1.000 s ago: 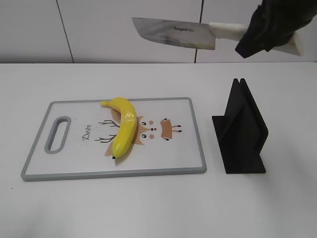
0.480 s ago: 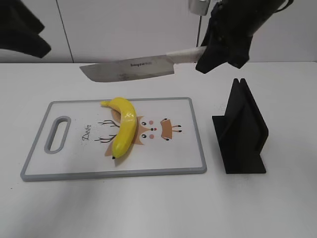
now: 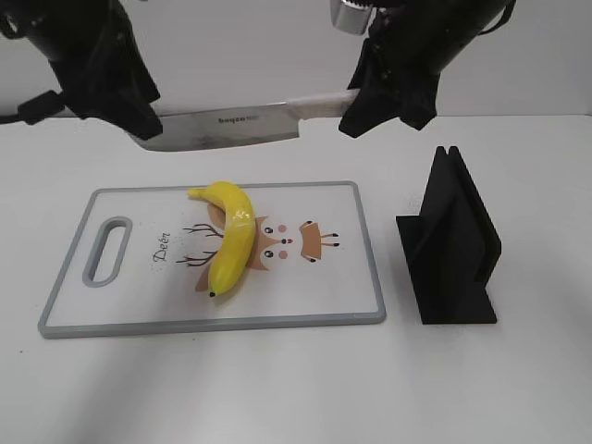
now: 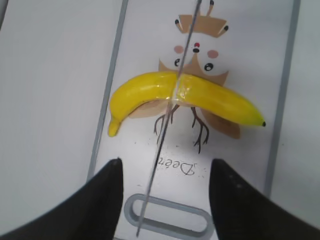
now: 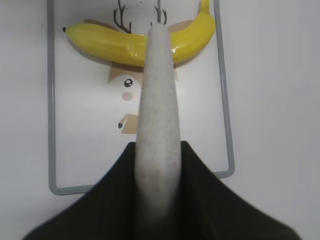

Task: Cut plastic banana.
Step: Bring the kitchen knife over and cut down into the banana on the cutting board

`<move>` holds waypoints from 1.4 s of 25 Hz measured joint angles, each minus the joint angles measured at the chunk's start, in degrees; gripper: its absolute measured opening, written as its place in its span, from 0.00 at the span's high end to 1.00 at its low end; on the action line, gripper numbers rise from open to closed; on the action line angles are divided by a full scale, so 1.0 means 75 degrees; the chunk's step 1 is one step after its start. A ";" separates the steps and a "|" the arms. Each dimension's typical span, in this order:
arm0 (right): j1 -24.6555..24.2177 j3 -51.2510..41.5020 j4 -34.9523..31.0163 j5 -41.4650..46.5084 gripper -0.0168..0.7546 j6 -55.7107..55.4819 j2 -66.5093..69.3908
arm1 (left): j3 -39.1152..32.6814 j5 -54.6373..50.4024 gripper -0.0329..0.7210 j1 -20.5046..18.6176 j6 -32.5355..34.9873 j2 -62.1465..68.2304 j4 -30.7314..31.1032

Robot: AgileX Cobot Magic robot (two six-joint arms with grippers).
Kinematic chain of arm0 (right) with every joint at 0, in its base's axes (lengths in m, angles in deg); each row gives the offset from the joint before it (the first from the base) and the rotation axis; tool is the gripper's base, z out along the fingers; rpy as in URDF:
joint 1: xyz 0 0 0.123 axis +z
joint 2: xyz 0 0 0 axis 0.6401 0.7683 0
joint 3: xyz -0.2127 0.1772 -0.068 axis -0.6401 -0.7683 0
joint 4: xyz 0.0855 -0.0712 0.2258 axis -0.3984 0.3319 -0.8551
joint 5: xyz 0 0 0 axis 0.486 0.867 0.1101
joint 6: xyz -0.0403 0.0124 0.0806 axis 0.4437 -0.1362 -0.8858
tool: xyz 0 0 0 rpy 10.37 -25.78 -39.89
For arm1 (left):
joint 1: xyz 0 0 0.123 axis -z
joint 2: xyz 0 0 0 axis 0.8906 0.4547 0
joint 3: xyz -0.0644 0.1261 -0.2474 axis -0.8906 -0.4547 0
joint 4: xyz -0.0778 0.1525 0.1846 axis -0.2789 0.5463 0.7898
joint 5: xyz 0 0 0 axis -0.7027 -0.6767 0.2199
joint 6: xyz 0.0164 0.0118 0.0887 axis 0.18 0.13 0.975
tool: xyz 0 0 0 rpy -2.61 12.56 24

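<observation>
The plastic banana (image 3: 231,245) lies whole on the white cutting board (image 3: 139,301), across its deer drawing. My right gripper (image 3: 384,97) is shut on the white handle of a kitchen knife (image 3: 222,127) and holds the blade level in the air above the board's far edge. In the right wrist view the handle (image 5: 157,100) sits between my jaws (image 5: 157,150) and points at the banana (image 5: 110,45). My left gripper (image 3: 129,116) is open at the blade's tip. In the left wrist view its fingers (image 4: 165,175) stand wide on either side of the edge-on blade (image 4: 170,125), above the banana (image 4: 210,97).
A black knife stand (image 3: 453,245) stands on the white table to the right of the board. The board has a grey rim and a handle slot (image 3: 108,250) at its left end. A white wall rises behind the table.
The knife has moved left and lower, over the board's far edge. My left arm has come down from the upper left to the blade's tip. The banana has not moved.
</observation>
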 joint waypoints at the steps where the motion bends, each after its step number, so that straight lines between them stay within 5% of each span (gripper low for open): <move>1: 0.0000 0.0008 -0.0019 -0.0057 0.76 0.0008 0.0009 | 0.0000 0.0073 0.27 0.0000 0.0007 0.0116 0.0079; 7: 0.0000 0.0015 -0.0206 -0.0143 0.76 0.0088 0.0009 | 0.0001 0.0541 0.36 0.0000 0.0014 0.0492 0.0184; 14: 0.0000 0.0021 -0.0213 -0.0305 0.76 0.0182 0.0062 | 0.0014 0.0568 0.92 0.0000 0.0058 0.0567 0.0237; 35: -0.0029 0.0070 0.0393 -0.0590 0.76 -0.0132 0.2769 | 0.0059 0.0944 0.96 0.0029 0.0121 0.2870 0.0100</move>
